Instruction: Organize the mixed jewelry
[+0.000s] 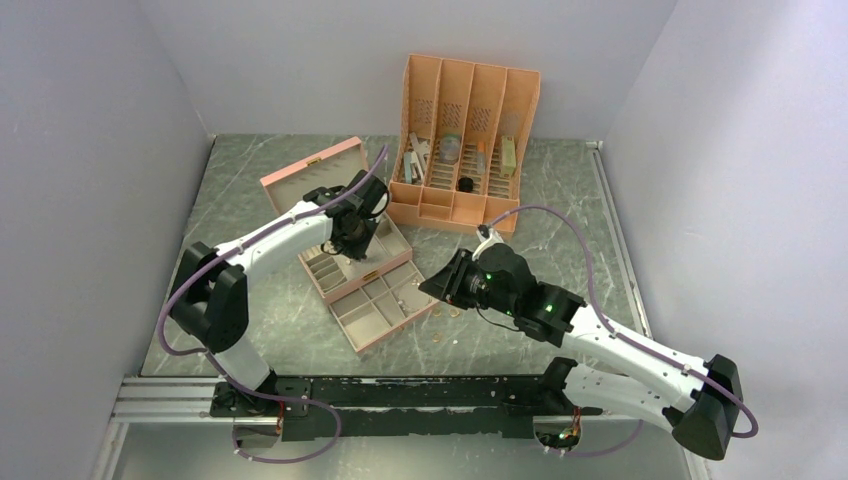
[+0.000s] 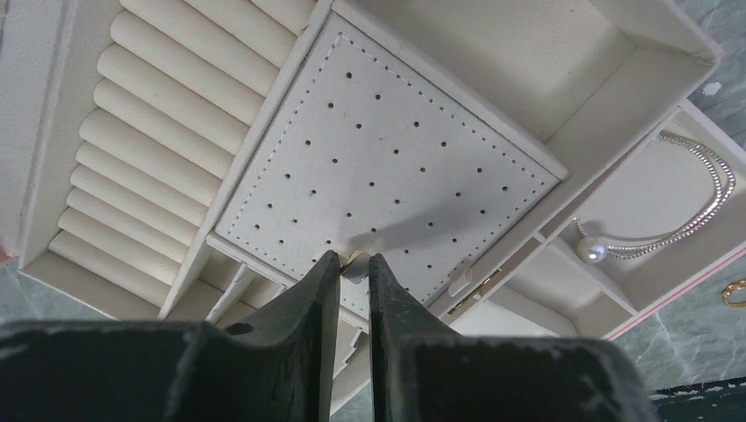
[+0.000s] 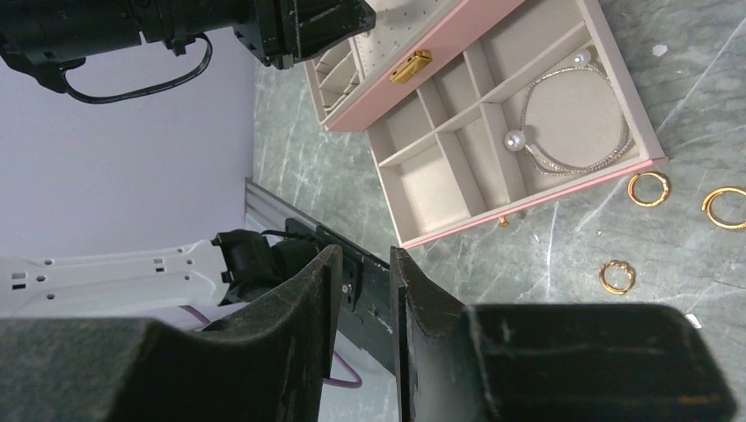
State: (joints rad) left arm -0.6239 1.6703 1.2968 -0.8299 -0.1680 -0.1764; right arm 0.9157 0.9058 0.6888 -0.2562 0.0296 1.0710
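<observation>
Marble table [image 1: 565, 225]; my left pincer [image 2: 354, 261] grips a tiny stud [image 2: 356, 269], dotted pad [image 2: 387, 149] just beyond; right pincer [image 3: 364, 257] slightly open.

Orange slotted organizer [image 1: 470, 110] stands at the back of the green marbled tabletop [image 1: 560, 175]. Grey oddments [image 1: 451, 148] sit in its slots, a black round piece [image 1: 466, 184] lower down. Pale walls [image 1: 300, 60] on three sides.

We see matt cream cloth lining the jewelry box [image 2: 607, 53], its perforated panel [image 2: 387, 158] stitched like leather. The gold rings [image 3: 649, 187] and earring [image 2: 354, 265] gleam as polished metal; the pearl [image 2: 591, 251] is glossy, the table [image 3: 686, 97] smooth marbled stone.
</observation>
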